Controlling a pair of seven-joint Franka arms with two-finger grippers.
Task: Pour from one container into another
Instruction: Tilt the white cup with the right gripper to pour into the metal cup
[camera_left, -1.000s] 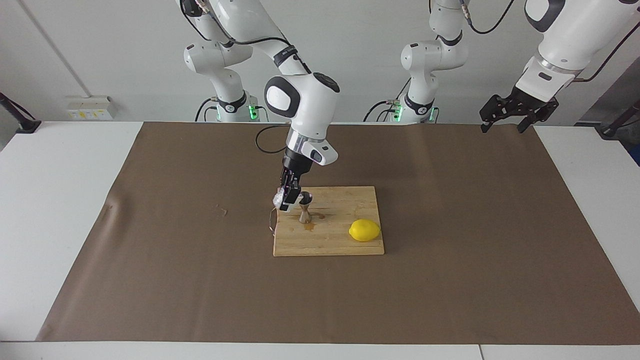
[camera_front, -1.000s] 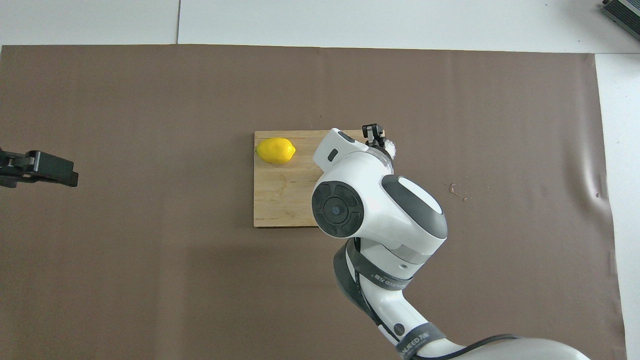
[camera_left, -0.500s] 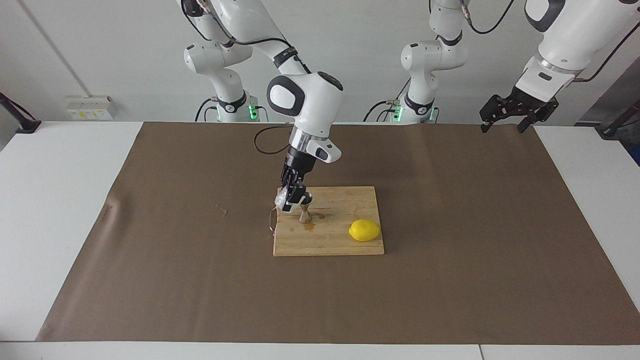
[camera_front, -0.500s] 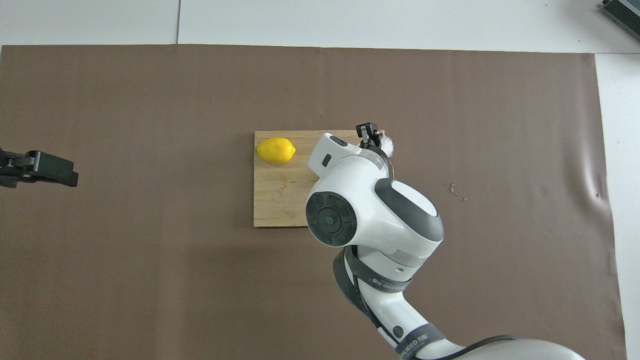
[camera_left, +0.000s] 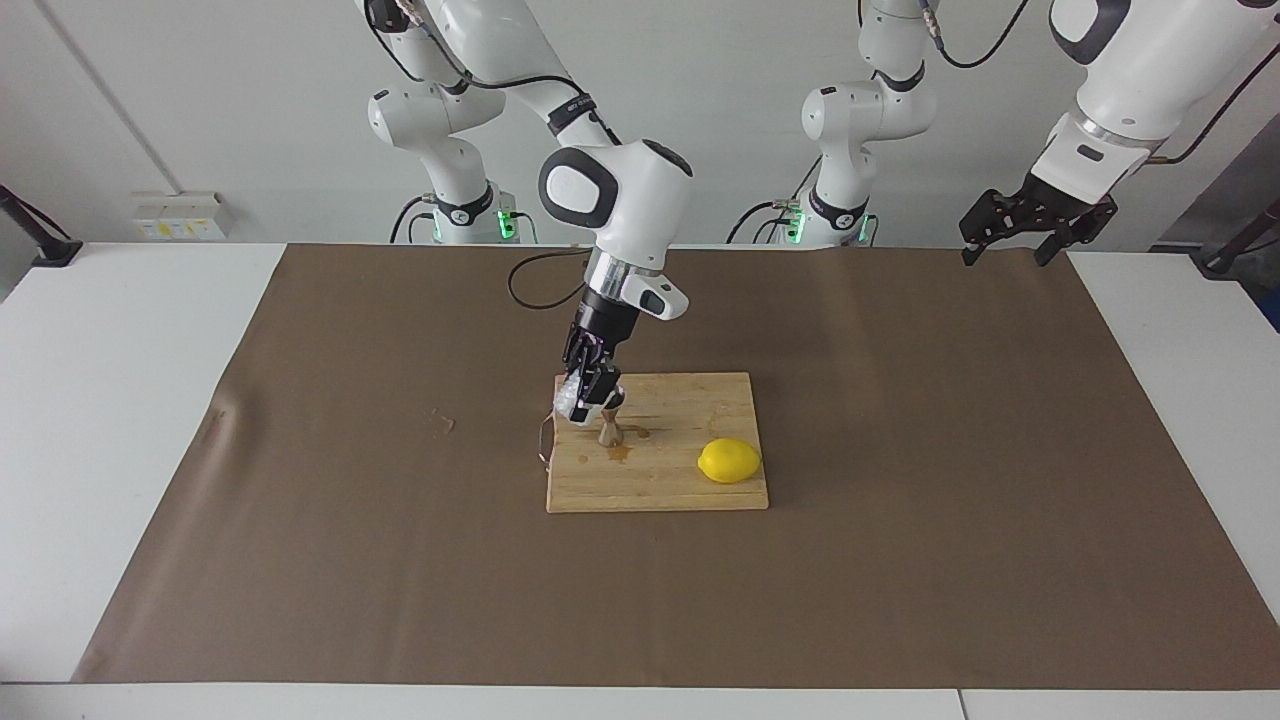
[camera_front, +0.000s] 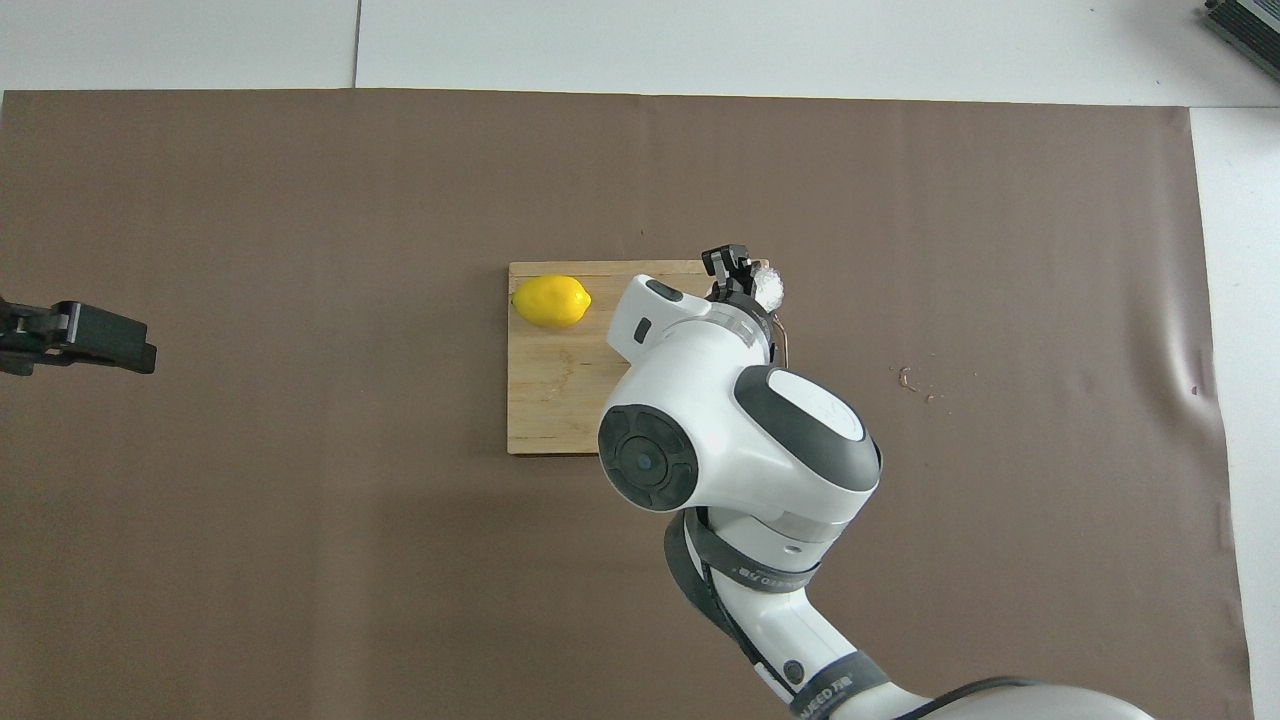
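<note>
My right gripper (camera_left: 590, 398) is shut on the small clear faceted cup (camera_left: 568, 403) and holds it tilted just above the cutting board (camera_left: 680, 482), right beside the rim of the steel hourglass jigger (camera_left: 609, 429). The jigger stands upright on the board. In the overhead view the cup (camera_front: 769, 288) and the right gripper (camera_front: 735, 270) show at the board's corner (camera_front: 550, 400), and my arm hides the jigger. My left gripper (camera_left: 1005, 240) is open and empty, and waits raised at the left arm's end of the table (camera_front: 75, 335).
A yellow lemon (camera_left: 729, 460) lies on the board toward the left arm's end (camera_front: 550, 300). A wet patch (camera_left: 620, 455) marks the board beside the jigger. Small crumbs (camera_left: 440, 422) lie on the brown paper toward the right arm's end.
My right arm's wrist has turned and swung a little toward the left arm's end, bringing the held cup slightly closer to the jigger. The left arm has not moved.
</note>
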